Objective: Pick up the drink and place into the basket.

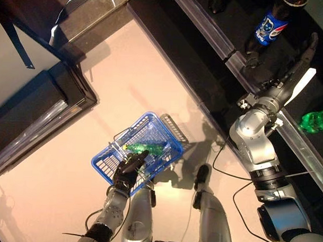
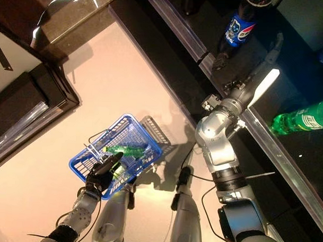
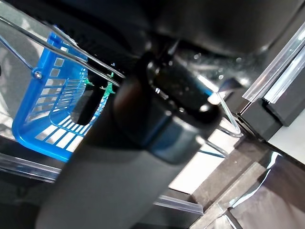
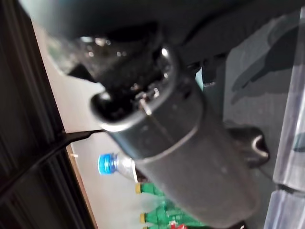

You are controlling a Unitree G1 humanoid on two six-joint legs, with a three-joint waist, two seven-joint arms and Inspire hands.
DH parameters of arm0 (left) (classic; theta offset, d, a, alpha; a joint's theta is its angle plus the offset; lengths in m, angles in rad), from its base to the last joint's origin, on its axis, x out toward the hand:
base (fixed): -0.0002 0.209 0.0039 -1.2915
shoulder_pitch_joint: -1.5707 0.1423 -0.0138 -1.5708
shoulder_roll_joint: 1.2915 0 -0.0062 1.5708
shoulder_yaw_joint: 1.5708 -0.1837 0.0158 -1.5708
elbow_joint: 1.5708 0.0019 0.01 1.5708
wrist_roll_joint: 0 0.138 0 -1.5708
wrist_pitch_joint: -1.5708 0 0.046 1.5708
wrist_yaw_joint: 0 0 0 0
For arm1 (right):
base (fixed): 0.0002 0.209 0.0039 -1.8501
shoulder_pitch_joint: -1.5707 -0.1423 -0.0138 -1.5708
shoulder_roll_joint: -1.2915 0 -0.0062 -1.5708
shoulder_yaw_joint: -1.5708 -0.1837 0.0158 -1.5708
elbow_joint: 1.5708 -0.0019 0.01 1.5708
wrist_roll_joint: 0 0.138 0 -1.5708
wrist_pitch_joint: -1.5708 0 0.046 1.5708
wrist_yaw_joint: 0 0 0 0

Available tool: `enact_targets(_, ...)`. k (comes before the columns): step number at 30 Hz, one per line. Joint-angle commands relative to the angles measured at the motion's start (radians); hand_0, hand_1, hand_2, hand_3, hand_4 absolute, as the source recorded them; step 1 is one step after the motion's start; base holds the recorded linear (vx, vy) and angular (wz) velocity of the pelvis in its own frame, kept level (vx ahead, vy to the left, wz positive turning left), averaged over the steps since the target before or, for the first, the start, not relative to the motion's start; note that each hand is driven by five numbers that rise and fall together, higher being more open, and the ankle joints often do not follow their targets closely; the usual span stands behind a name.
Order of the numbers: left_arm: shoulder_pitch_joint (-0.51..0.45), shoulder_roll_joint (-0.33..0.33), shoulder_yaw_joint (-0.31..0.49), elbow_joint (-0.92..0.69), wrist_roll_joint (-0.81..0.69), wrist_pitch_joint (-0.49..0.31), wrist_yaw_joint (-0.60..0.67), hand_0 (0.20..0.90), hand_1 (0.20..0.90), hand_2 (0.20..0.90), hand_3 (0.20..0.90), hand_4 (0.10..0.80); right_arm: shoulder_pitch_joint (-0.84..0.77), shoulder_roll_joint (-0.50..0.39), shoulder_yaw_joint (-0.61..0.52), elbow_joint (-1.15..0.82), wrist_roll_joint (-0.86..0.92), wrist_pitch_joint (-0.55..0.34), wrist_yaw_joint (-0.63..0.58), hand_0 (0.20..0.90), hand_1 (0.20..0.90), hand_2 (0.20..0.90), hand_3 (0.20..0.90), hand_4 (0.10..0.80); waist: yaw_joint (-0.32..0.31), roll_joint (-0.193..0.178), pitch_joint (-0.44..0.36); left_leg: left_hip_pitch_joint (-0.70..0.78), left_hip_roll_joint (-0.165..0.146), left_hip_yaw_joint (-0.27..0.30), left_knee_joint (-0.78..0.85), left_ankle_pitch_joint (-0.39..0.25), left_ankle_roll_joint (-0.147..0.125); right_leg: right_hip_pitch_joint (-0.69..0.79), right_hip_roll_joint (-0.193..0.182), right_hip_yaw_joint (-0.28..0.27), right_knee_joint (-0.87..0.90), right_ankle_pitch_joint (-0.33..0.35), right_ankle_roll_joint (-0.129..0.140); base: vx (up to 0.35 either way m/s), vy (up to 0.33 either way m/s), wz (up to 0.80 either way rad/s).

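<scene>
A blue plastic basket (image 1: 108, 167) hangs above the pale floor, and my left hand (image 1: 128, 172) is curled round its wire handle (image 3: 71, 53). A green drink bottle (image 1: 148, 148) lies inside it. My right hand (image 1: 297, 70) is stretched out open over the dark shelf (image 1: 207, 32), its fingers straight and its white-covered thumb spread. It holds nothing. Just left of its fingers stands a dark cola bottle with a blue label (image 1: 270, 26). Another green bottle (image 1: 316, 120) lies on the shelf to the right of that hand.
A metal rail (image 1: 304, 150) runs along the shelf's front edge under my right arm. A dark low cabinet (image 1: 50, 106) stands at the left. The right wrist view shows a blue-capped bottle (image 4: 107, 163) and green yellow-capped bottles (image 4: 159, 202) further off.
</scene>
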Motion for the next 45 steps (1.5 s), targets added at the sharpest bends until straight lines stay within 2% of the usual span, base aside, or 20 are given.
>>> enact_targets(1, 0.063, 0.045, -0.021, -0.229, -0.015, -0.072, -0.074, 0.300, 0.300, 0.300, 0.200, 0.100, -0.152, -0.119, -0.031, -0.074, 0.030, -0.054, -0.014, 0.900, 0.900, 0.900, 0.900, 0.800, 0.009, 0.000, -0.017, -0.122, -0.042, -0.064, 0.123, 0.038, 0.039, 0.029, 0.014, -0.021, 0.094, -0.108, -0.049, 0.008, -0.004, 0.04)
enact_targets(22, 0.050, 0.102, -0.025, -0.302, -0.042, -0.033, -0.061, 0.300, 0.300, 0.300, 0.200, 0.100, -0.389, -0.232, -0.006, 0.146, 0.247, -0.083, -0.008, 0.900, 0.900, 0.900, 0.900, 0.800, 0.048, 0.006, -0.017, -0.199, -0.067, -0.085, 0.139, 0.008, 0.064, -0.083, 0.007, -0.029, 0.159, -0.120, -0.049, 0.006, -0.005, 0.02)
enact_targets(35, 0.055, 0.151, -0.038, -0.365, -0.070, -0.021, -0.047, 0.300, 0.300, 0.300, 0.200, 0.100, -0.549, -0.311, 0.062, 0.292, 0.376, -0.153, 0.029, 0.900, 0.900, 0.900, 0.900, 0.800, 0.077, 0.016, -0.017, -0.236, -0.086, -0.106, 0.146, -0.003, 0.071, -0.134, -0.007, -0.041, 0.194, -0.130, -0.045, 0.003, -0.001, 0.00)
enact_targets(45, 0.074, 0.191, -0.033, -0.403, -0.091, -0.005, -0.061, 0.300, 0.300, 0.300, 0.200, 0.100, -0.652, -0.358, 0.120, 0.371, 0.448, -0.171, 0.065, 0.900, 0.900, 0.900, 0.900, 0.800, 0.100, 0.010, -0.017, -0.253, -0.092, -0.118, 0.131, 0.001, 0.075, -0.157, -0.001, -0.060, 0.203, -0.134, -0.044, 0.000, -0.031, 0.02)
